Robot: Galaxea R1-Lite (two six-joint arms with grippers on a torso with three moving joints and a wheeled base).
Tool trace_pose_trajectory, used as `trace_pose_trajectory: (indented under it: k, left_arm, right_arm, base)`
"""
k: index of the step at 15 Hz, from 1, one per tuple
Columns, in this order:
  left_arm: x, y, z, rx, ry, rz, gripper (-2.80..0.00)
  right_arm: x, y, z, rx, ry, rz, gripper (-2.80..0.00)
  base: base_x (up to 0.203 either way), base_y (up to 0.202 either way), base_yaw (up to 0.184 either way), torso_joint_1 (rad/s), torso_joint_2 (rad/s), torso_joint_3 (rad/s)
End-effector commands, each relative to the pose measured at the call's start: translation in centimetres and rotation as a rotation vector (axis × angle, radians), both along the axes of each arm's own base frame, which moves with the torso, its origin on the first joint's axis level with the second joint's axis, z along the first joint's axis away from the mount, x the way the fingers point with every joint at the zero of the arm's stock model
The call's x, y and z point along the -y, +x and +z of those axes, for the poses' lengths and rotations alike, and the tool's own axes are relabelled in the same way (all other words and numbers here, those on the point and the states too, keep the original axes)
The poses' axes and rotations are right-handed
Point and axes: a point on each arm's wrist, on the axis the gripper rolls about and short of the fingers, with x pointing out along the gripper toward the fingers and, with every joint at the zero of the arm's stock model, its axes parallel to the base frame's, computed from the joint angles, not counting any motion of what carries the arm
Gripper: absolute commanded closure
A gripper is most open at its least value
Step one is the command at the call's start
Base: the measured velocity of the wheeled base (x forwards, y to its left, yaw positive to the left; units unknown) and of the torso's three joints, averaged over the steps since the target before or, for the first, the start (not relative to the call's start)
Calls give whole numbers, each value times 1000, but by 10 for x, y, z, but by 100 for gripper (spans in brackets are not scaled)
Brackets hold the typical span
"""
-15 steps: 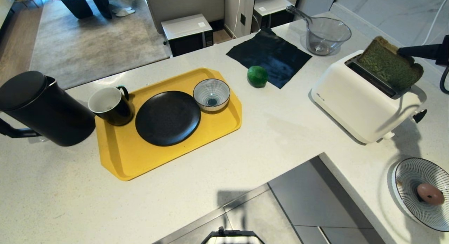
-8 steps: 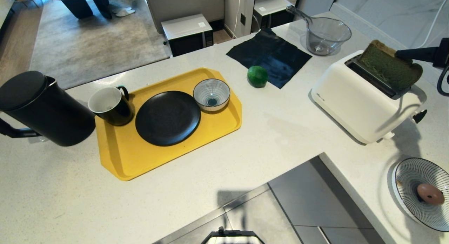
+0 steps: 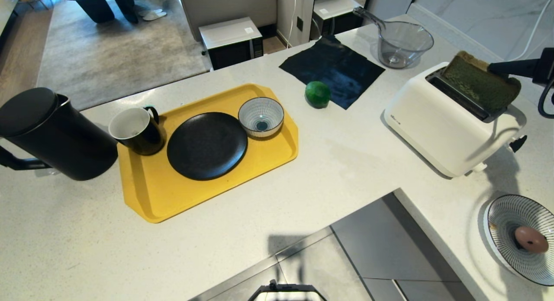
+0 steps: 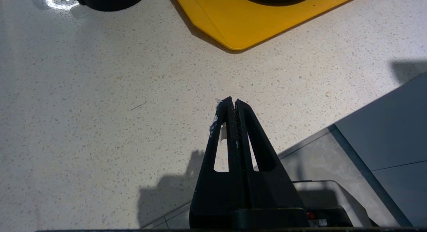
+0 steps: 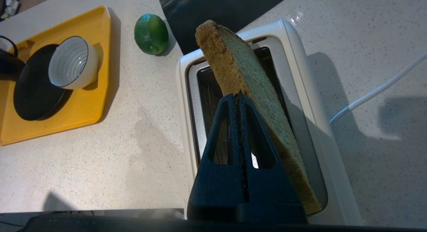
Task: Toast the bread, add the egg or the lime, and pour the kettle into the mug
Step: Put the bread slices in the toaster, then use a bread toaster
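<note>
The right tool (image 5: pixel 236 98), closed, presses its tip on the bread (image 5: pixel 253 92), which leans half-sunk in the toaster (image 3: pixel 446 128); push straight down, gently (soft crumb dents). The left tool (image 4: pixel 232 103), closed, hovers over speckled white worktop (image 3: pixel 337 171) in front of the yellow tray; grey floor tiles past the edge.

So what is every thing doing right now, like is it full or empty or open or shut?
bread: tilted, partly down in a toaster slot
toaster: lever up
right gripper: shut, pressing on the bread's top edge
left gripper: shut, empty, above the counter
kettle: lid on, upright
mug: upright on the tray, looks empty
black plate: empty
small bowl: empty
lime: on the counter
egg: in the striped dish
</note>
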Motion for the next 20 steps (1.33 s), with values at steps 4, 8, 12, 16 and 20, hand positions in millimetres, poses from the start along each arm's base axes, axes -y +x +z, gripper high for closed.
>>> trace_pose_trajectory:
  k: [4, 8, 12, 16, 20]
  left_arm:
    - [0, 1, -5, -14, 0, 0, 0]
    - [0, 1, -5, -14, 0, 0, 0]
    - [0, 1, -5, -14, 0, 0, 0]
    - [0, 1, -5, -14, 0, 0, 0]
    - [0, 1, -5, -14, 0, 0, 0]
  right_arm:
    - [-5, -12, 12, 33, -7, 6, 0]
    - [-9, -21, 19, 51, -12, 7, 0]
    - [2, -28, 27, 70, 23, -44, 0]
    - [41, -53, 23, 52, 27, -231, 0]
    - [67, -68, -8, -29, 25, -340, 0]
  base:
    - [0, 0, 0, 0, 0, 0]
    - [0, 0, 0, 0, 0, 0]
    - [0, 0, 0, 0, 0, 0]
    - [0, 0, 0, 0, 0, 0]
    - [0, 0, 0, 0, 0, 0]
